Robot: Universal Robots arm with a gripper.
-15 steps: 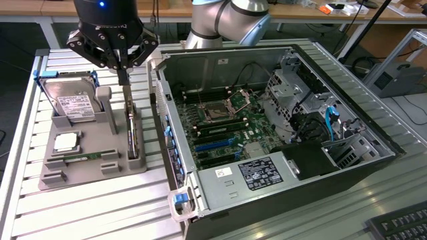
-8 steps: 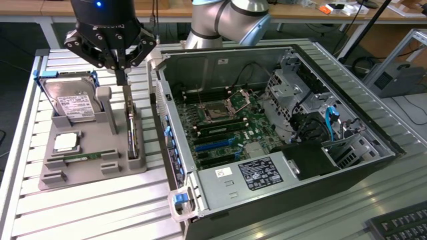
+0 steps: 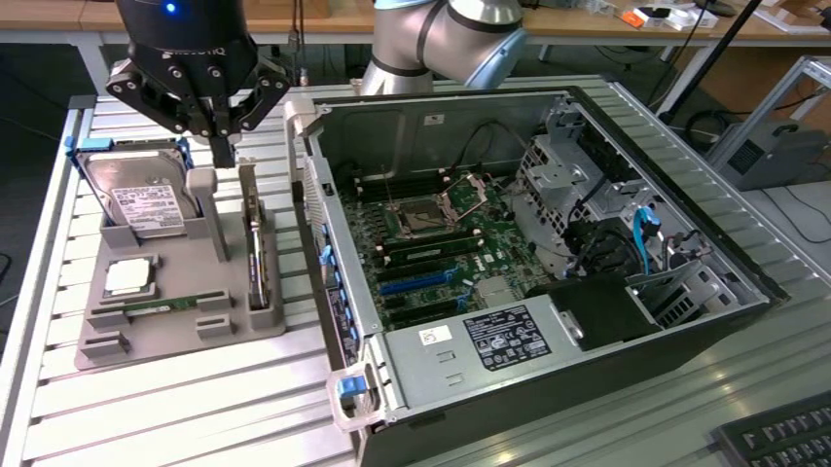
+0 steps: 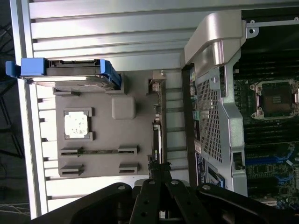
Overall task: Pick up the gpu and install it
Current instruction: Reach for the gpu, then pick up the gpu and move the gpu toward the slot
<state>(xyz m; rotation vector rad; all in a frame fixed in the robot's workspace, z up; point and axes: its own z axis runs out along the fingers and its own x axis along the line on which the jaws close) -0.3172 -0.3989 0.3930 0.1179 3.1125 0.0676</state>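
The gpu (image 3: 257,248), upright beside the case (image 3: 415,126), is not held by the tool (image 3: 232,154); the closed fingers are just above its top edge.

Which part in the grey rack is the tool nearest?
The thin dark gpu, on edge beside the computer case, right beneath the tool; hard drive, chip and memory stick sit farther.

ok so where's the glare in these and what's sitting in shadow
Exterior view: glare washes out the table slats and the front edge of the grey holder, while the open case is dim inside. Wrist view: the silver chip is blown out white and the claw is a dark shape.
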